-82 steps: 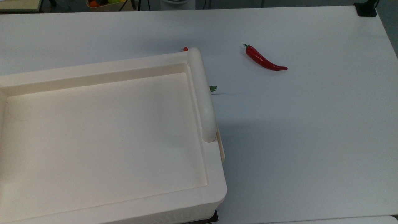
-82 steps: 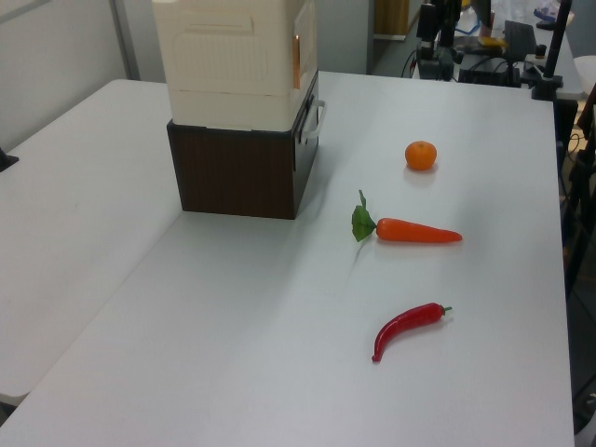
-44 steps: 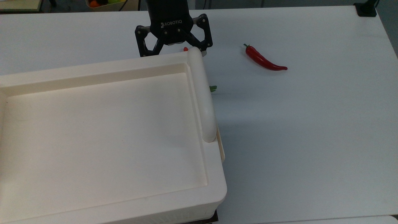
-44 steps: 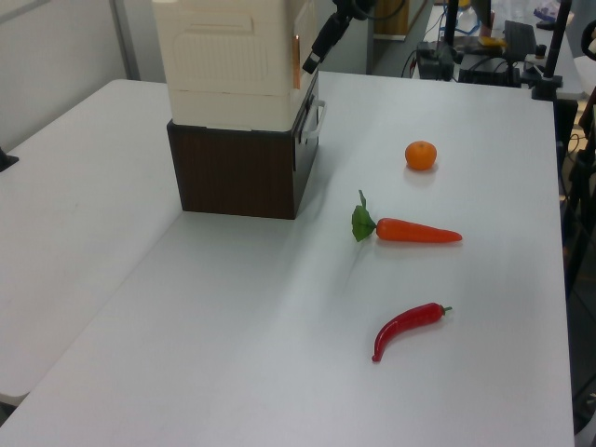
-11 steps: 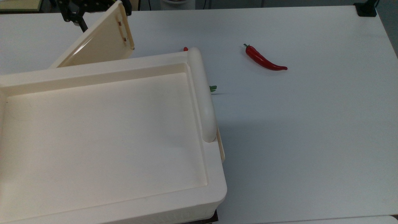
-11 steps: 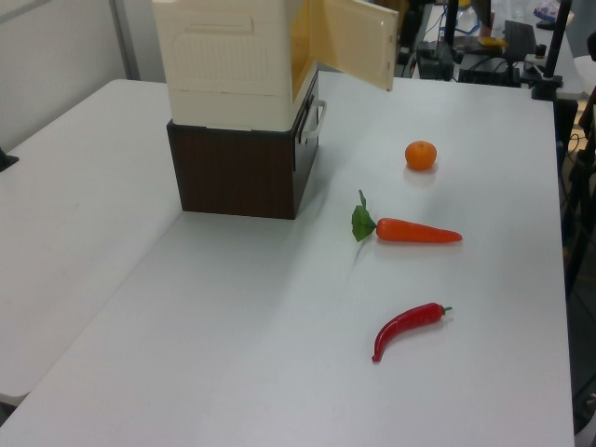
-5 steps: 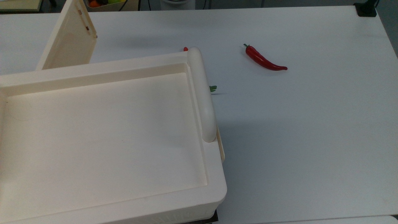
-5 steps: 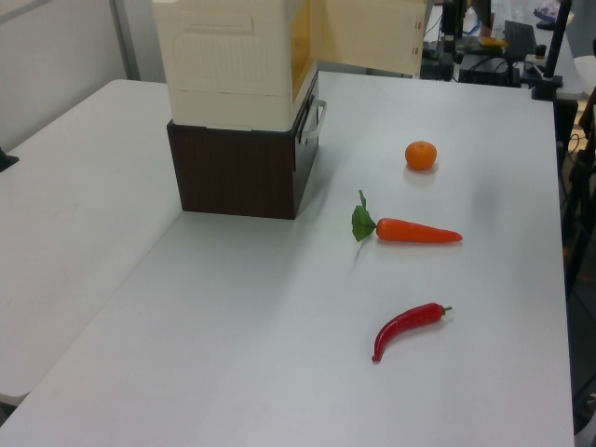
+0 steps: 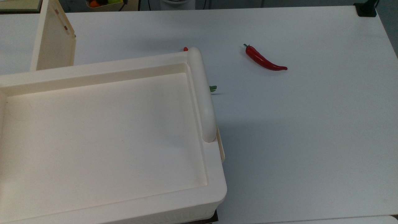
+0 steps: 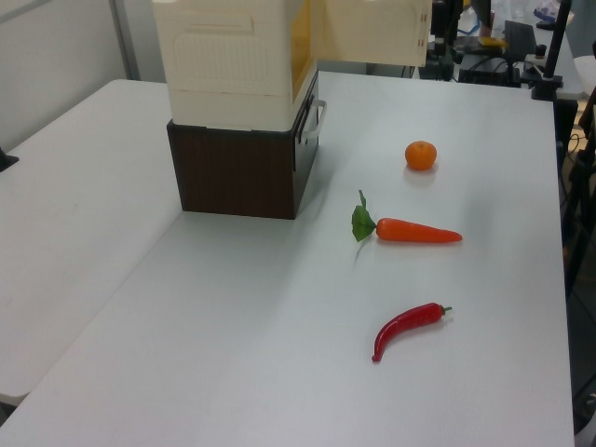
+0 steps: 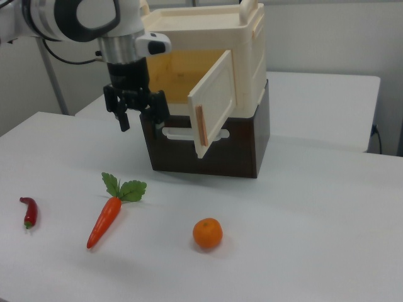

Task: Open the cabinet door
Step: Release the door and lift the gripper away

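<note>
The cream cabinet stands on a dark brown base; its recessed top takes up much of the top view. The cabinet door is swung wide open, and the yellowish inside shows behind it. The door sticks out at the top view's upper left and reaches toward the left view's right as the door. In the right view my gripper hangs open, fingers down, with nothing between them. It is to the right view's left of the door and apart from it.
On the white table lie an orange, a carrot with green leaves and a red chili. The chili lies at the top view's right of the cabinet's rounded bar.
The door has swung further open, moving to the top view's left over the last second. The gripper that was at the door's edge one second ago has come away from it.
</note>
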{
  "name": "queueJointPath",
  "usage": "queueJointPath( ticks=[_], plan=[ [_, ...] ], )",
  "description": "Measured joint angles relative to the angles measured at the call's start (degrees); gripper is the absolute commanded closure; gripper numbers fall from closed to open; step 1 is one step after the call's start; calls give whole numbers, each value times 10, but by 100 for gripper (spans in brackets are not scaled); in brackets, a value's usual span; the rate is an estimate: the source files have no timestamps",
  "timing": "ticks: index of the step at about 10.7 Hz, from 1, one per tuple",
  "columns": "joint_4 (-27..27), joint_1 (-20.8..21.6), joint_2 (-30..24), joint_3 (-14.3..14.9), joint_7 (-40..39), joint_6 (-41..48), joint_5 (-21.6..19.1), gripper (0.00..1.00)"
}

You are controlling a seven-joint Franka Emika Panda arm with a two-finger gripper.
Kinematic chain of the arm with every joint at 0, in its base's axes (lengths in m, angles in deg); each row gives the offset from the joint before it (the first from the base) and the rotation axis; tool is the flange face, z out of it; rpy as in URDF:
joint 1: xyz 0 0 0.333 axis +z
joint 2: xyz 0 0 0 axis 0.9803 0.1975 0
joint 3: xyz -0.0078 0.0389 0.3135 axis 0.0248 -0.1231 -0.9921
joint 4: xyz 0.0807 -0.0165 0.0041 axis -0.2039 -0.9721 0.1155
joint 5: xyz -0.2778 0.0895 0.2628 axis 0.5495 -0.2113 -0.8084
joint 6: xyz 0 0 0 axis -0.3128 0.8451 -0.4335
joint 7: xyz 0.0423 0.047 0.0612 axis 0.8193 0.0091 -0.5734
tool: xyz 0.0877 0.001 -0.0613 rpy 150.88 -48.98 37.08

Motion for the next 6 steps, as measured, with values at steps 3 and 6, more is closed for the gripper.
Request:
queueJointPath(
  ticks=[3,6],
  plan=[
    [0,1,0,-37,20,-16,0,0],
    [0,0,0,-43,24,-16,0,0]
  ],
)
